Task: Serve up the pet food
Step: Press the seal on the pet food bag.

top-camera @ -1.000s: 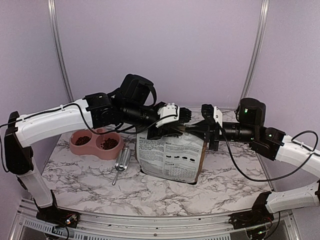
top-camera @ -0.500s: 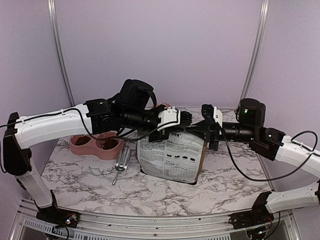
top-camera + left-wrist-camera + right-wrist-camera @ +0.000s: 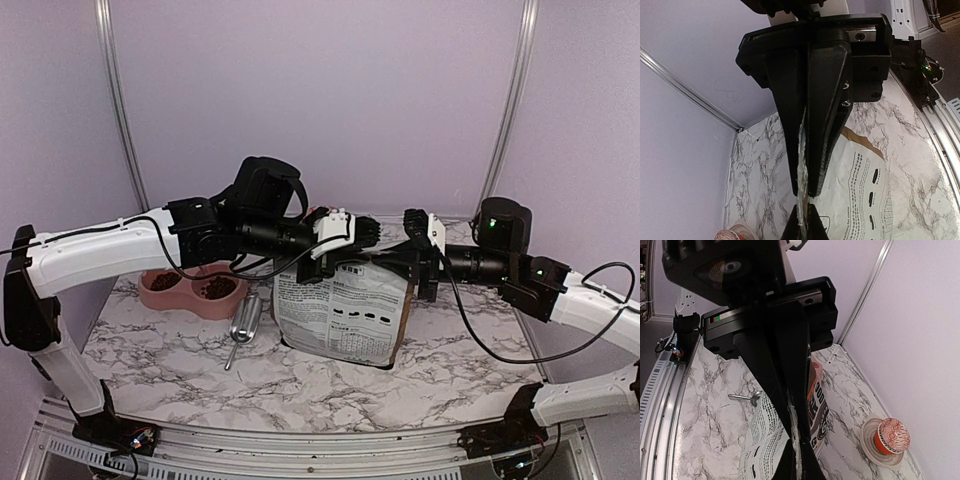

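The pet food, dark brown kibble (image 3: 218, 287), lies in both cups of a pink double bowl (image 3: 188, 297) at the left. A white-and-brown printed paper bag (image 3: 345, 320) stands in the middle of the table. My left gripper (image 3: 335, 262) is shut on the bag's crimped top edge (image 3: 803, 165), with its fingers (image 3: 827, 100) pressed flat on either side. My right gripper (image 3: 380, 262) is shut on the same top edge (image 3: 796, 425) from the other side. In the wrist views the two grippers' tips nearly meet (image 3: 802, 222) along the seam. What is inside the bag is hidden.
A metal scoop (image 3: 243, 325) lies on the marble table between bowl and bag, also in the right wrist view as the scoop (image 3: 745, 397). A red patterned bowl sits on a small plate (image 3: 890, 436) behind the bag. Purple walls close the back and sides.
My left gripper has shut on the bag's top edge. The right gripper has kept its hold, and the bag has stayed in place.
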Robot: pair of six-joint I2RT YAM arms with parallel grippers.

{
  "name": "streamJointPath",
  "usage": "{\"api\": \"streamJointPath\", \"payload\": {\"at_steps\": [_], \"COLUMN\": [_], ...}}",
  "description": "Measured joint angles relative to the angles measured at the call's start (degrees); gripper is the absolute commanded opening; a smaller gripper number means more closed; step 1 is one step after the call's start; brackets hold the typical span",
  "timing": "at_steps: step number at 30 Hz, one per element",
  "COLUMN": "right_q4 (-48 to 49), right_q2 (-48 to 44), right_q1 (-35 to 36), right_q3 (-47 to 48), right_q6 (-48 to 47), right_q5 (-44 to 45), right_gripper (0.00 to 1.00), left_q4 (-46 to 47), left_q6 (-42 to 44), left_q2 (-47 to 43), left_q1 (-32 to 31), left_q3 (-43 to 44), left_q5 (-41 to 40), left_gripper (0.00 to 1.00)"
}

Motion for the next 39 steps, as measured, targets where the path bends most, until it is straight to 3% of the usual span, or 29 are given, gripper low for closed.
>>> {"api": "streamJointPath", "payload": {"at_steps": [6,12,13,18,25,28,30,31,39], "right_q4": [0.02,0.55,0.83,0.85,0.83,0.66,0.63,0.66,0.46], "right_q2": [0.00,0.00,0.00,-0.11,-0.57,-0.59,-0.61,-0.66,-1.60], "right_q1": [0.00,0.04,0.07,0.07,0.07,0.22,0.26,0.33,0.33], "right_q3": [0.00,0.00,0.00,0.00,-0.07,-0.15,-0.15,-0.15,-0.79], "right_q6": [0.00,-0.15,-0.37,-0.85,-1.75,-1.79,-1.79,-1.81,-1.81], "right_q5": [0.00,0.00,0.20,1.09,2.34,2.75,3.02,3.13,3.61], "right_gripper": [0.00,0.28,0.29,0.25,0.01,0.00,0.00,0.00,0.00], "left_q4": [0.07,0.04,0.04,-0.02,-0.22,-0.28,-0.28,-0.26,0.24], "left_q6": [-0.11,-1.53,-1.92,-3.30,-4.20,-4.24,-4.24,-4.20,-5.60], "left_q2": [0.00,0.00,0.00,0.00,0.00,0.00,0.00,0.00,-0.13], "left_q1": [0.26,0.81,1.03,1.79,2.25,2.40,2.49,2.51,3.26], "left_q3": [-0.04,-0.04,-0.04,-0.04,-0.02,-0.02,-0.02,-0.02,0.24], "left_q5": [0.63,2.01,2.43,4.02,5.40,5.55,5.70,5.86,8.33], "left_gripper": [0.00,0.00,0.00,0.00,0.00,0.00,0.29,0.36,0.36]}}
